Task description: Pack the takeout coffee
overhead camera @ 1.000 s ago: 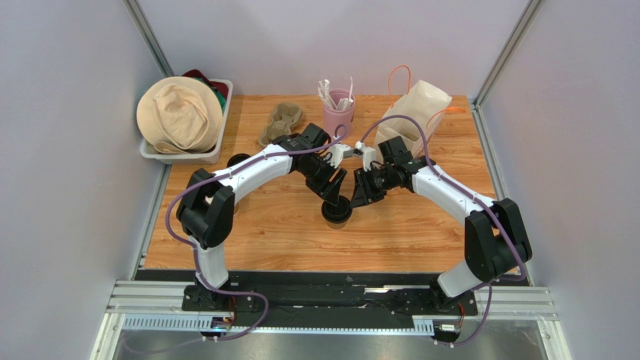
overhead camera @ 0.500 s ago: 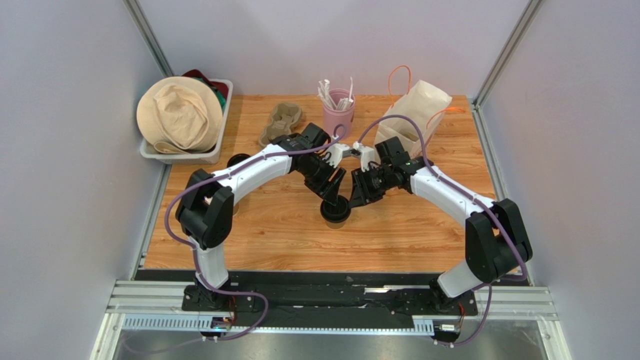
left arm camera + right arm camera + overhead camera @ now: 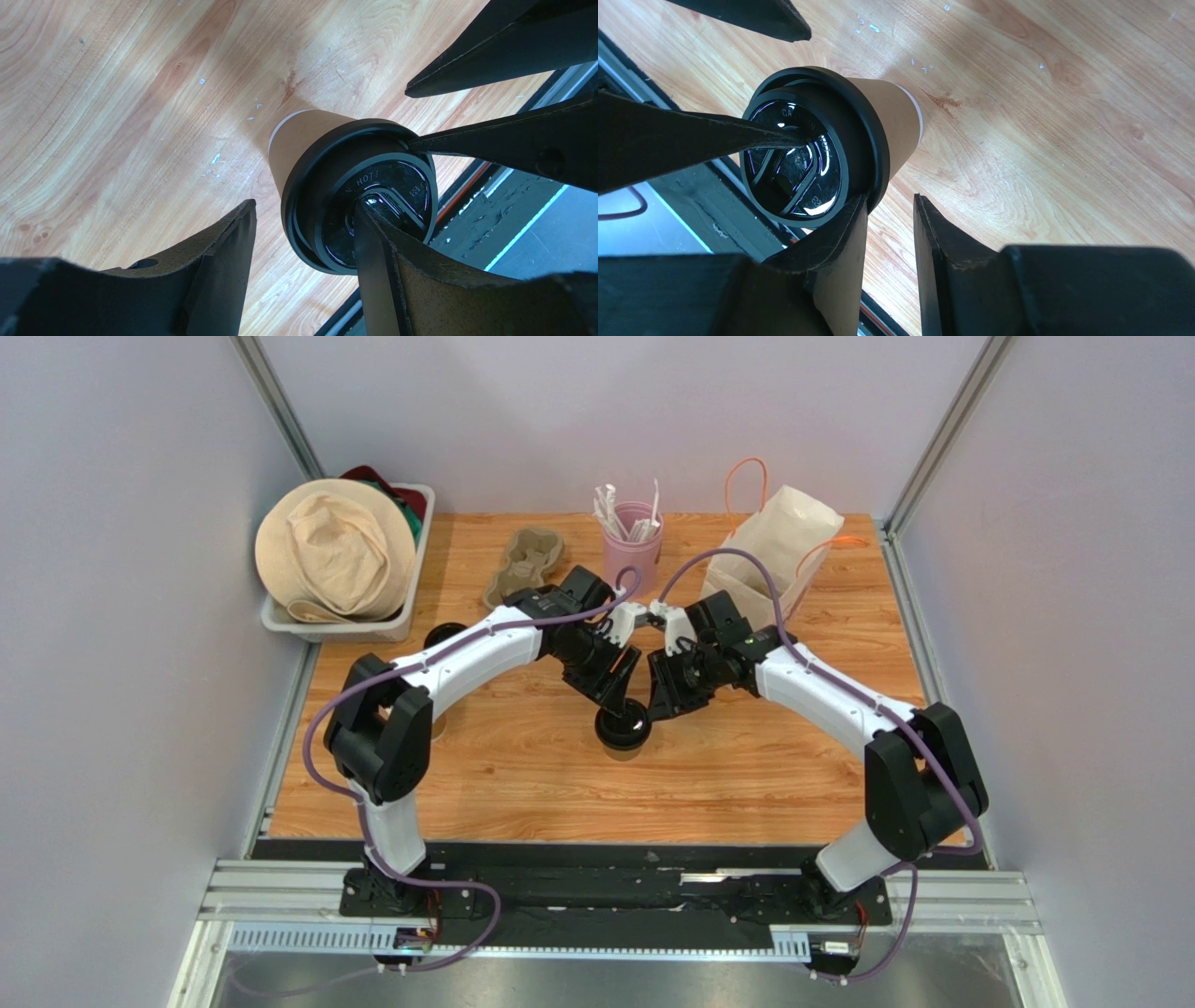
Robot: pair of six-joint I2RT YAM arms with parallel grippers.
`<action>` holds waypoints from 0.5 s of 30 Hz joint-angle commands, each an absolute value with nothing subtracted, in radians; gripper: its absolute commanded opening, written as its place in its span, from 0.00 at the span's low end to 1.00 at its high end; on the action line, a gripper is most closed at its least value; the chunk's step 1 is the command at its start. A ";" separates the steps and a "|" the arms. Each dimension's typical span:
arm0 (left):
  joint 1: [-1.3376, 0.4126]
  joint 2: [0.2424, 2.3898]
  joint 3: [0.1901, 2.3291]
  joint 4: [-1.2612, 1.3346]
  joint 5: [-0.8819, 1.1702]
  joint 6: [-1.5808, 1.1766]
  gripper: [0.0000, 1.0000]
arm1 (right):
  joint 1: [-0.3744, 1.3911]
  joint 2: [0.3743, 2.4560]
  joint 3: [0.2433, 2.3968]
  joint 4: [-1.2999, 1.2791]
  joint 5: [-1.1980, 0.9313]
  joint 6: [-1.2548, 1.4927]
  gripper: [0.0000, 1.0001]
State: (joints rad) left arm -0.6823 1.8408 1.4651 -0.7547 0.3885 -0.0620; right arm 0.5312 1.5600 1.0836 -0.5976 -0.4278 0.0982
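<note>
Lidded takeout coffee (image 3: 302,133) stands under my half-open left hand (image 3: 303,204) and narrow right hand (image 3: 889,198), neither gripping; packing remains.

Takeout coffee (image 3: 302,140) stands mid-frame on table (image 3: 463,770), lid (image 3: 623,732) on top. My left gripper (image 3: 619,703) flanks it left, my right gripper (image 3: 657,706) right. Above: stick cup (image 3: 631,549) centre, bag (image 3: 776,532) right, bin (image 3: 410,609) upper left.
</note>
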 commanded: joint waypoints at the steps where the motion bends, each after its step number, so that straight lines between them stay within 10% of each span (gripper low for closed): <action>1: -0.735 1.904 1.414 -0.745 0.207 0.089 0.60 | 0.630 1.594 1.071 -0.638 -0.310 -0.090 0.33; 15: -0.733 1.907 1.433 -0.752 0.198 0.106 0.59 | 0.655 1.247 1.017 -0.634 -0.264 -0.333 0.44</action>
State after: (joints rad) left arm -0.7193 1.8297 1.4677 -0.7185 0.3382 0.0265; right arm 0.6384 1.3212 1.0477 -0.6537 -0.2699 -0.1761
